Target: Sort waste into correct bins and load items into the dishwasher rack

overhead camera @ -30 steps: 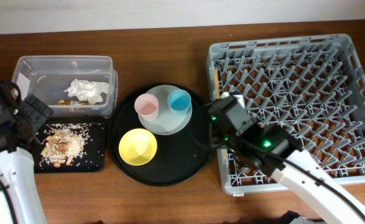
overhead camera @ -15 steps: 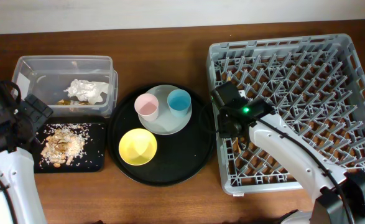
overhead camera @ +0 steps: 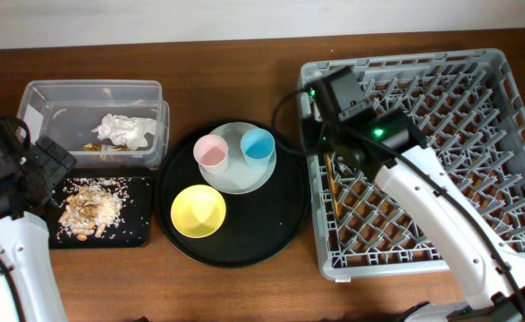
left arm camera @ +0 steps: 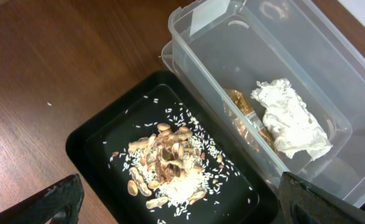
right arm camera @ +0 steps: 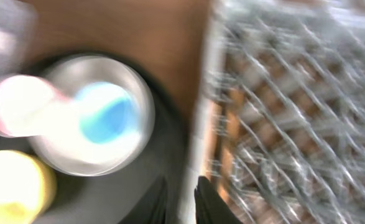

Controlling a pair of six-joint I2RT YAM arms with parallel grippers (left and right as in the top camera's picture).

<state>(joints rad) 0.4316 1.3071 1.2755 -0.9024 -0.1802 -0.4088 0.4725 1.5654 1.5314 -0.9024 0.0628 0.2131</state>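
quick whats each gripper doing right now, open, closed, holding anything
left gripper: open, empty, above the black tray.
right gripper: nearly closed, empty, above the dishwasher rack.

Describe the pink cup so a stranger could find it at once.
Start at the big round black tray. A pale plate on it holds two small cups. The pink cup is the one nearer the clear tub; beside it stands a blue cup.

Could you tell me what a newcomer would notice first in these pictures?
The grey dishwasher rack fills the right side of the table, with the right arm above it. In the middle, a round black tray carries a yellow bowl, plus a pink cup and blue cup on a plate. At left, food scraps lie in a shallow black tray.
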